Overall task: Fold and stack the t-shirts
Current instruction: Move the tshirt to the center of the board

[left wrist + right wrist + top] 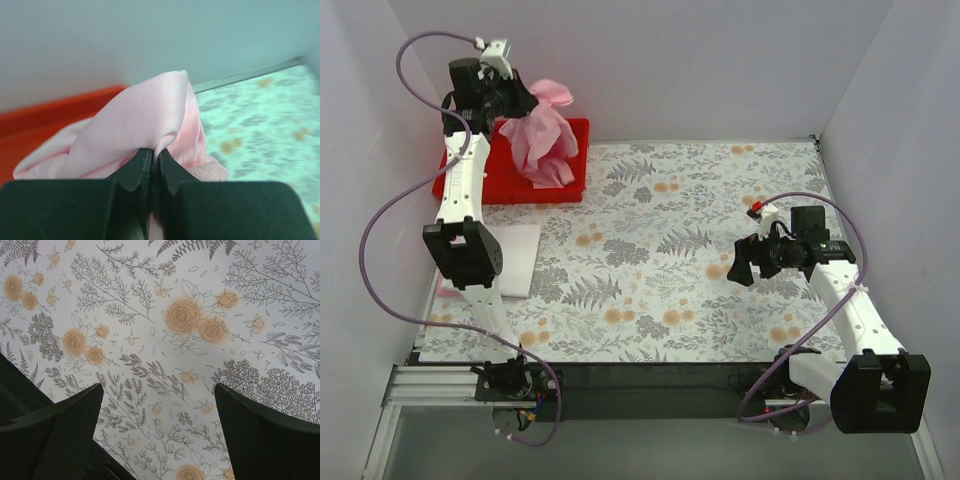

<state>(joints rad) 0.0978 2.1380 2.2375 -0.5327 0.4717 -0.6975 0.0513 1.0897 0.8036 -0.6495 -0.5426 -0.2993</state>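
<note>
My left gripper (526,102) is shut on a light pink t-shirt (542,135) and holds it up so that it hangs crumpled over the red tray (500,182) at the far left. In the left wrist view the jaws pinch a fold of the pink t-shirt (135,127) at the gripper (155,152). A folded white t-shirt (517,258) lies flat at the left edge, with a pink edge (447,291) showing under it. My right gripper (740,268) is open and empty above the bare tablecloth at the right; it also shows in the right wrist view (157,412).
The floral grey tablecloth (670,250) covers the table. White walls close in the back and both sides. The red tray stands against the back wall. A dark rail runs along the near edge (650,375).
</note>
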